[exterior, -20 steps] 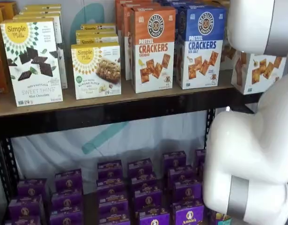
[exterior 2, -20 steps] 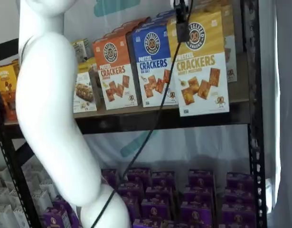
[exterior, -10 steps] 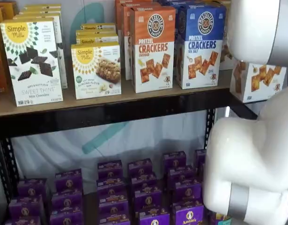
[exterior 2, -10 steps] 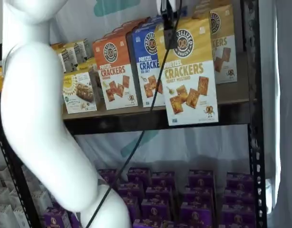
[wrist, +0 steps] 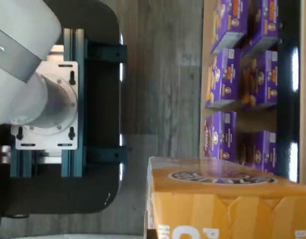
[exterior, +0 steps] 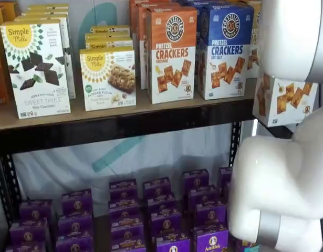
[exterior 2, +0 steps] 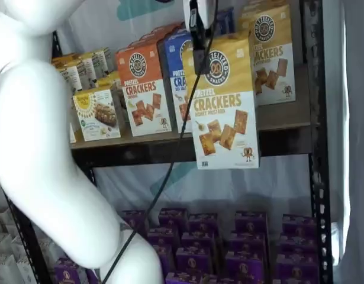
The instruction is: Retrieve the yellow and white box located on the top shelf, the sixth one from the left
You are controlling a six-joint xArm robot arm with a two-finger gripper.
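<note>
- Since a second ago, the yellow and white box [exterior 2: 224, 103] has come forward and down off the top shelf [exterior 2: 282, 141]; its bottom edge now hangs below the board's front edge, where earlier it already hung a little lower than the neighbouring boxes.
- Arm's white links have shifted too, covering more of the right side in a shelf view, where only the box's white lower part [exterior: 281, 101] shows beside them.
- Gripper [exterior 2: 199, 52]: black fingers come down from above onto the box's top edge and are closed on it, cable trailing beside; the box hangs from that grip.
- Box position: in the air, in front of the shelf, overlapping the blue Pretzel Crackers box [exterior 2: 180, 83] from the camera's side. A second yellow box [exterior 2: 272, 53] stands behind on the board.
- Wrist view: the box's orange-yellow top [wrist: 227, 199] fills a corner, with purple boxes [wrist: 242, 74] of the lower level beyond.
- Orientation: long axis near vertical, yellow part up, white part down; printed face toward the cameras, tilted slightly.
- Progress, my reading: grasp and lift-out are done; box looks clear of the shelf. Left to do: carry it away and set it down or hand it over; no drop-off place is visible.
</note>
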